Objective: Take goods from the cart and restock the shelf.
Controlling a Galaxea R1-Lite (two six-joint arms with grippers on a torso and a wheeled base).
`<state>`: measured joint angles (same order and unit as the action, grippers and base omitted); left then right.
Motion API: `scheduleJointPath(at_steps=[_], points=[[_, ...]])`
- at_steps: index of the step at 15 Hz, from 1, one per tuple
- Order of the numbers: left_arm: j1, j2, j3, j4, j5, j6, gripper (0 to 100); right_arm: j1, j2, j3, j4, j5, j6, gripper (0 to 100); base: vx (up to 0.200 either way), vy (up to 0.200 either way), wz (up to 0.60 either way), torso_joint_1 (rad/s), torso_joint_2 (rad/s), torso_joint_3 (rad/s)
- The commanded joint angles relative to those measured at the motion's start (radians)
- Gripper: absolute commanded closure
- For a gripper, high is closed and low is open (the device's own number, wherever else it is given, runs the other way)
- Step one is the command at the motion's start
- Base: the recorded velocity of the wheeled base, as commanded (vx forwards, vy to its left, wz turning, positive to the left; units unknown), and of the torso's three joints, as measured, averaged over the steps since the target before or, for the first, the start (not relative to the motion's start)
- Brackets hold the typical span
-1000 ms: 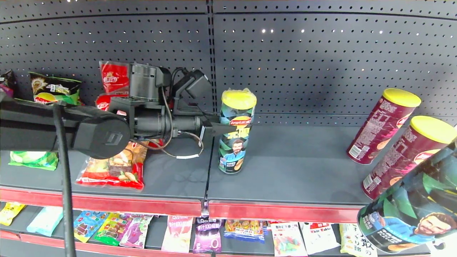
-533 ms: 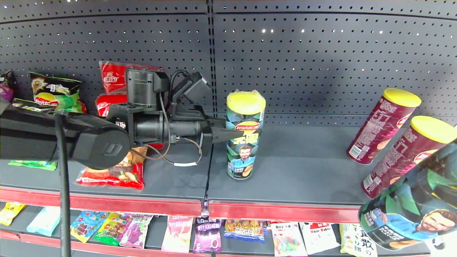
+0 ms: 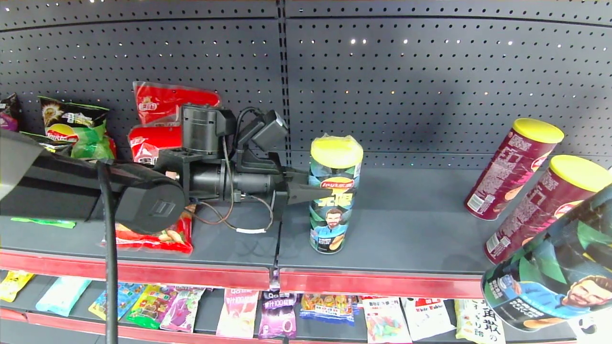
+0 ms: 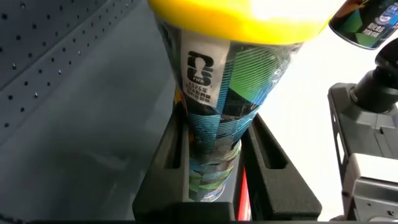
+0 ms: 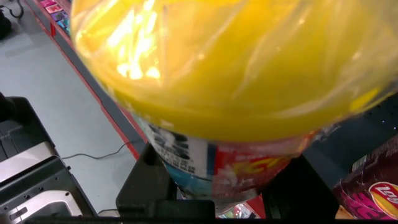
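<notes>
- Head view: my left gripper comes in from the left over the shelf and is clamped on the green can at about mid-height. The can stands upright, yellow lid up, near the shelf's red front edge and just right of the seam between the 2 shelf panels. I cannot tell whether its base touches the shelf.
- Head view, right end: a rear maroon can and a front maroon can stand on the shelf, well apart from the green can. A second green can hangs tilted in front of the shelf edge at the lower right.
- Head view, left part: red snack bags stand against the back panel behind my left arm. A peanut bag lies under the arm, and a green chip bag stands farther left. Packets line the lower shelf.
- Left wrist view: my left gripper holds the green can between its 2 fingers, both pressed against the can's sides above the grey shelf.
- Right wrist view: my right gripper is closed around the second green can, whose yellow lid faces the camera. A maroon can lies just beside it.
</notes>
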<state>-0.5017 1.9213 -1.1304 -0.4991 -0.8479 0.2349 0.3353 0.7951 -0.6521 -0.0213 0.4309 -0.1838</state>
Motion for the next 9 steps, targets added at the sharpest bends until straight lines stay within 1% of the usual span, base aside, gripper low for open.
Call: scheduleJointPath(at_steps=[1, 3, 9], points=[[-0.008, 0.012, 0.000, 0.002, -0.005, 0.000, 100, 0.001, 0.001, -0.001, -0.002, 0.000, 0.000, 100, 0.000, 0.000, 0.00, 0.000, 0.00, 0.000], [-0.011, 0.008, 0.003, 0.002, -0.023, -0.002, 100, 0.001, 0.001, -0.001, 0.000, -0.001, 0.000, 100, 0.000, 0.000, 0.00, 0.000, 0.00, 0.000], [-0.014, 0.001, 0.037, 0.002, -0.039, -0.002, 100, 0.001, 0.004, -0.001, -0.002, 0.000, 0.000, 100, 0.000, 0.000, 0.00, 0.000, 0.00, 0.000]])
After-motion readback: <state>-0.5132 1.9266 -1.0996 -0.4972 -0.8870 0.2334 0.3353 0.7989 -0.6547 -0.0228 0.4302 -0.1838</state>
